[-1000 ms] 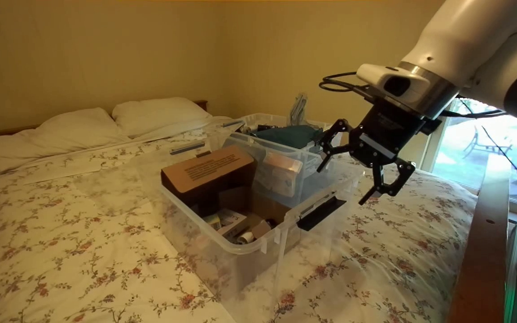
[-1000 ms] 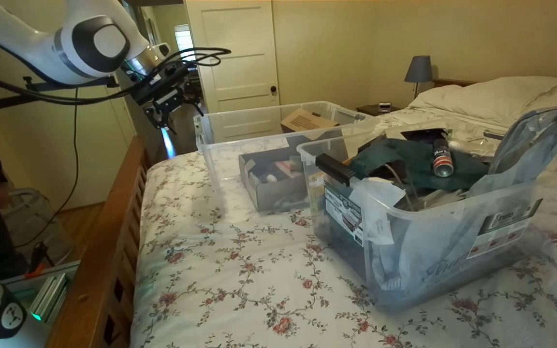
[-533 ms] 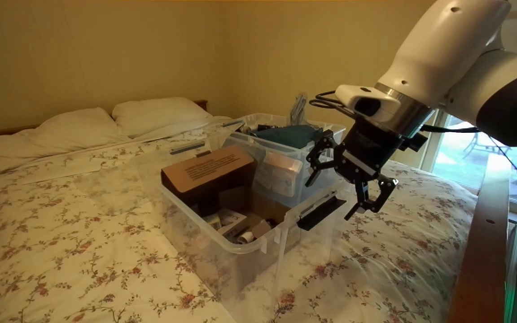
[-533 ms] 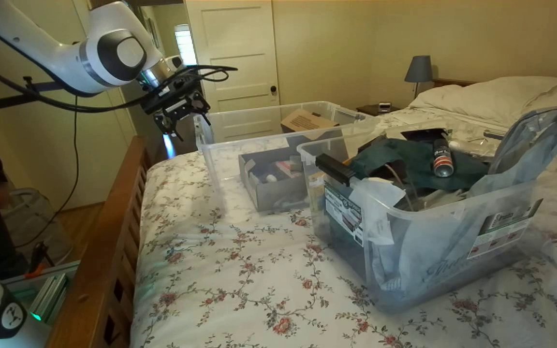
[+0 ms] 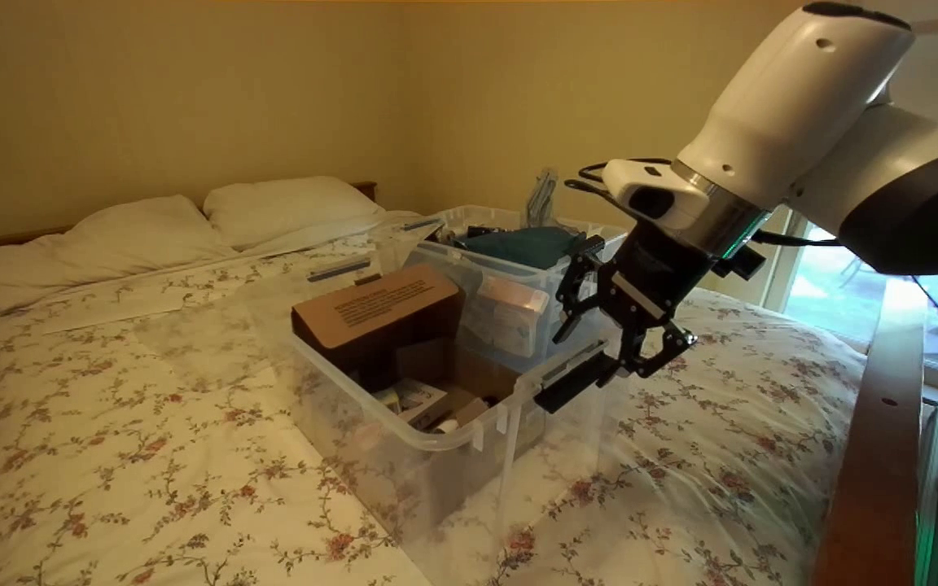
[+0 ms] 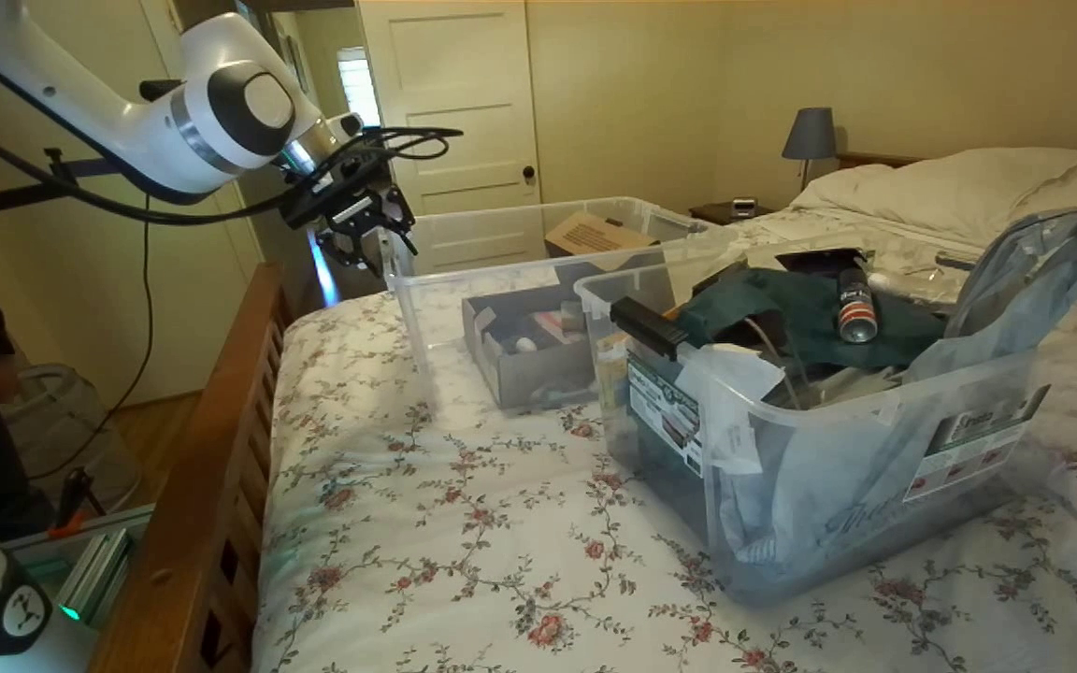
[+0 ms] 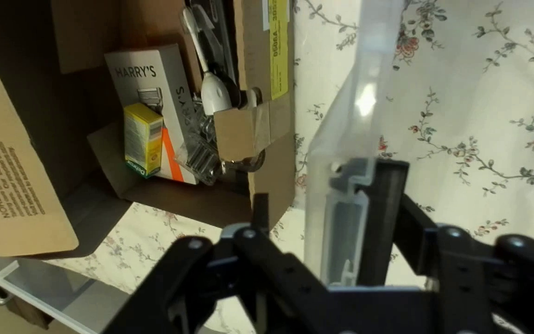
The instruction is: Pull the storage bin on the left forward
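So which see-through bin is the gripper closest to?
The bin with the brown cardboard box: the open gripper is right at its black handle. The other bin, with dark green cloth, is farther away.

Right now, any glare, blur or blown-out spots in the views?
Wrist view: white glare on the clear tub, gripper slightly soft, white box lettering readable; in an exterior view, window washed out; in an exterior view, bluish light streak beside the gripper, cause unclear.

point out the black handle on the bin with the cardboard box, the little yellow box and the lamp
Black handle (image 5: 574, 385), in an exterior view: middle of its bar
Yellow box (image 7: 138, 140), in the wrist view: its printed front
Lamp (image 6: 810, 135), in an exterior view: its shade
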### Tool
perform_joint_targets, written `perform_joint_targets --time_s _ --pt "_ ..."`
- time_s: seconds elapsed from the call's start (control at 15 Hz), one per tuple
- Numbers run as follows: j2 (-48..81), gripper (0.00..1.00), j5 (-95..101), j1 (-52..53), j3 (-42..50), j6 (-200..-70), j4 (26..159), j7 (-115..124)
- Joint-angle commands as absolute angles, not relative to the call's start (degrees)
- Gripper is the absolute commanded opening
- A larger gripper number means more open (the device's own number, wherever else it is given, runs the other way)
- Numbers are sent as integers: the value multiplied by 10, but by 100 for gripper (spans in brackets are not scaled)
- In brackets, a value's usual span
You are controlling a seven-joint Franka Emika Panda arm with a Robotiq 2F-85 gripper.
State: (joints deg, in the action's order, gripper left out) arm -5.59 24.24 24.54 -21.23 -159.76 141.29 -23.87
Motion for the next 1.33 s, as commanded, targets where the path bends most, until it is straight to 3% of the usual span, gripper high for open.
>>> perform_joint_targets --time_s 0.0,0.27,0.53,1.2,1.27 --pt "-27 37 319 222 -217 -1593 1389 -167" --pt "-50 12 327 240 -226 -1576 1405 -143" --pt "-95 3 217 268 -238 -1579 1469 -209" --pt "-351 6 201 336 -326 -1522 1614 -62" --pt "-341 6 195 344 -342 -1488 1575 -44"
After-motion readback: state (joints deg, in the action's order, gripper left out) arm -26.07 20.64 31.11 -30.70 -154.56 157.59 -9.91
